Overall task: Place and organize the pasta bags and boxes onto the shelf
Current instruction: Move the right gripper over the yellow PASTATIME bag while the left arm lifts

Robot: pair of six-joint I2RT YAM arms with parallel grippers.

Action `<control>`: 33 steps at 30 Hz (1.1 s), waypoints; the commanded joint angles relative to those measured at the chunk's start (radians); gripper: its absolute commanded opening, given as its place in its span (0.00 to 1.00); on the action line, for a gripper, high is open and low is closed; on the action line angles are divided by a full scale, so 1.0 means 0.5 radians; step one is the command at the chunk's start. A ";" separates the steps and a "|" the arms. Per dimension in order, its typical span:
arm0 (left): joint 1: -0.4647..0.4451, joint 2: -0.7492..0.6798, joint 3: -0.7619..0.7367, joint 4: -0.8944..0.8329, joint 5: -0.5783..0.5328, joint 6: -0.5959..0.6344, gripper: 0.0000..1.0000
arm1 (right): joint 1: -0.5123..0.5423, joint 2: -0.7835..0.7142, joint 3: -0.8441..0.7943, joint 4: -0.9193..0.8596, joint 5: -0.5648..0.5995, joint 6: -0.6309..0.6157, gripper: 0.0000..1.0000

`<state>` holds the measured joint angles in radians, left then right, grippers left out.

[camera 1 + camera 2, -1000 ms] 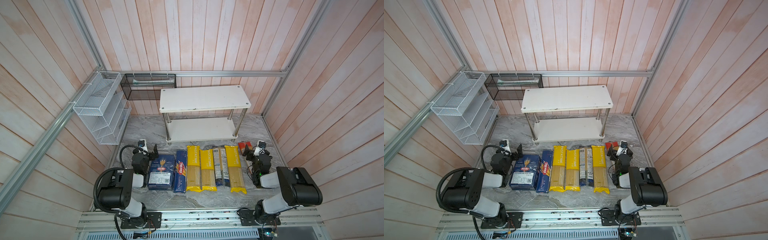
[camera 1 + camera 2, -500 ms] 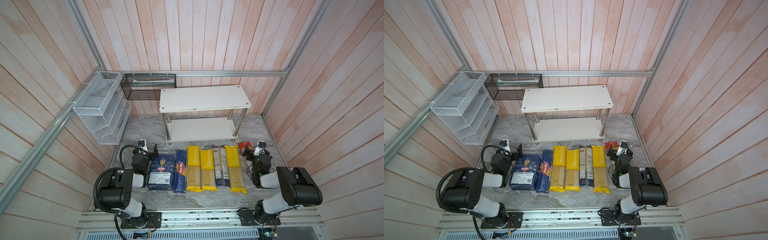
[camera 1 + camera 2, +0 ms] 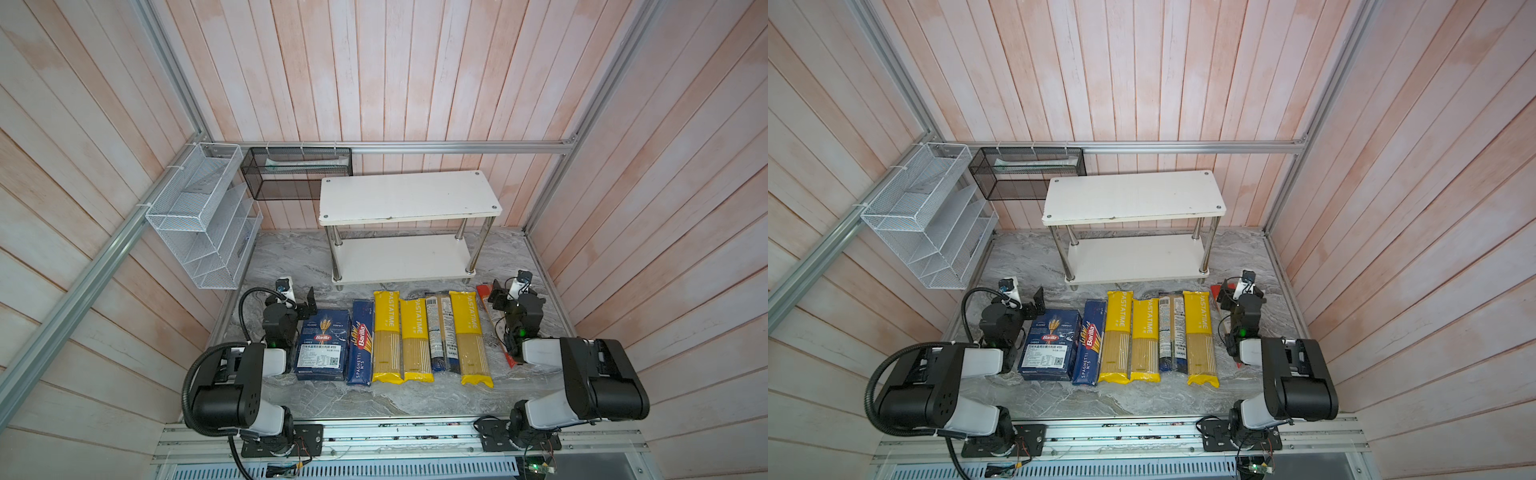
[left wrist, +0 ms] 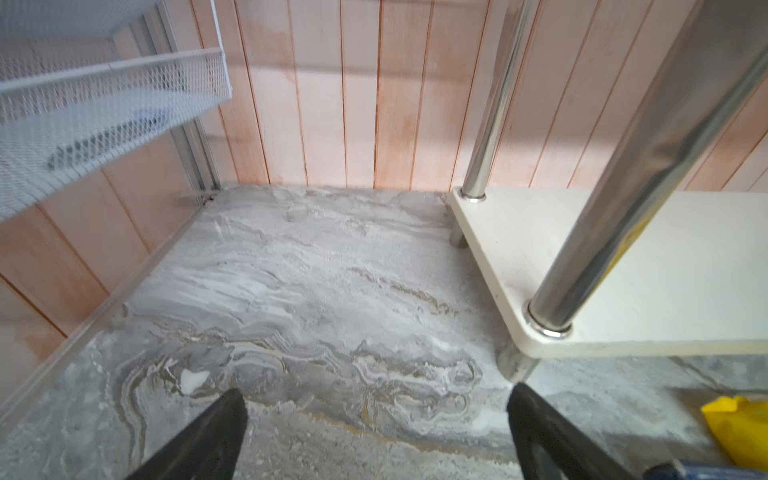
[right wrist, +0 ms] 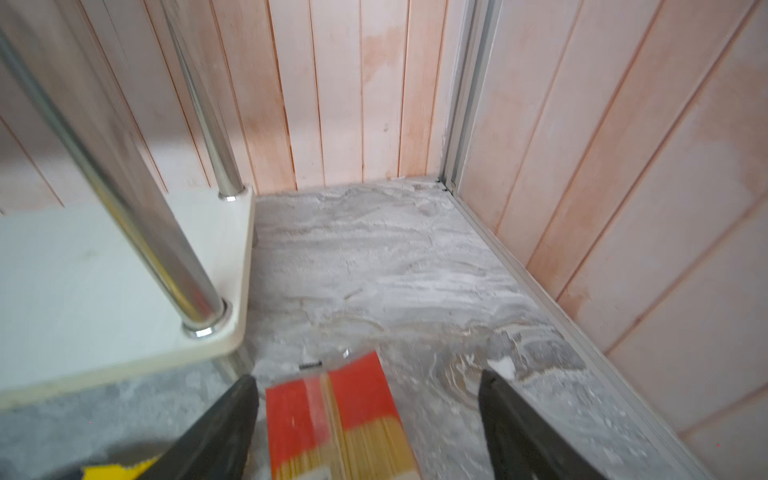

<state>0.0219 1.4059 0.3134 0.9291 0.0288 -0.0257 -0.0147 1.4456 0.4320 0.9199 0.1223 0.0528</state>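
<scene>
Shelf point(image 3: 409, 197) bare on both boards, so nothing is placed yet and all seven packs are left to do. It stands toward the back edge of the tabletop point(image 3: 286, 257), two smooth white boards, a bit scuffed, on shiny chrome posts point(image 3: 480, 247). Along the front half runs the row. The wide Barilla box point(image 3: 322, 345) lies flat nearest the left edge with the narrow spaghetti box point(image 3: 360, 343) against its side, both stiff dark-blue cardboard. Then a yellow bag point(image 3: 386, 332), a second yellow bag point(image 3: 413, 336), the dark blue bag point(image 3: 441, 328) with clear film, and a third yellow bag point(image 3: 467, 336), all long, slim, glossy plastic with strands showing through. The red bag point(image 5: 332, 411) lies apart by the right edge. My right gripper point(image 5: 369, 379) straddles its far end, fingers spread, no contact that I can see. My left gripper point(image 4: 378, 395) gapes wide over bare marbled stone, holding nothing. I reckon the red bag goes first.
</scene>
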 commanded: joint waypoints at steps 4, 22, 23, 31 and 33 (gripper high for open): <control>-0.033 -0.621 0.020 -0.438 0.005 -0.090 1.00 | 0.010 -0.305 0.191 -0.736 -0.276 0.174 0.80; -0.273 -1.252 0.167 -1.322 0.531 -0.440 1.00 | 0.671 -0.908 0.592 -2.378 -0.072 0.530 0.79; -0.297 -1.247 0.172 -1.349 0.533 -0.448 1.00 | 0.696 -0.923 0.602 -2.431 -0.034 0.558 0.78; -0.438 -1.311 0.100 -1.409 0.471 -0.321 1.00 | 0.730 -0.920 0.525 -2.555 0.130 0.666 0.79; -0.440 -1.273 0.094 -1.393 0.524 -0.325 1.00 | 0.731 -0.934 0.483 -2.550 0.110 0.705 0.80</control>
<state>-0.1932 0.7589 0.3737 0.2497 0.2619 -0.2058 0.3473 0.9863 0.7002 -0.3058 0.1448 0.3622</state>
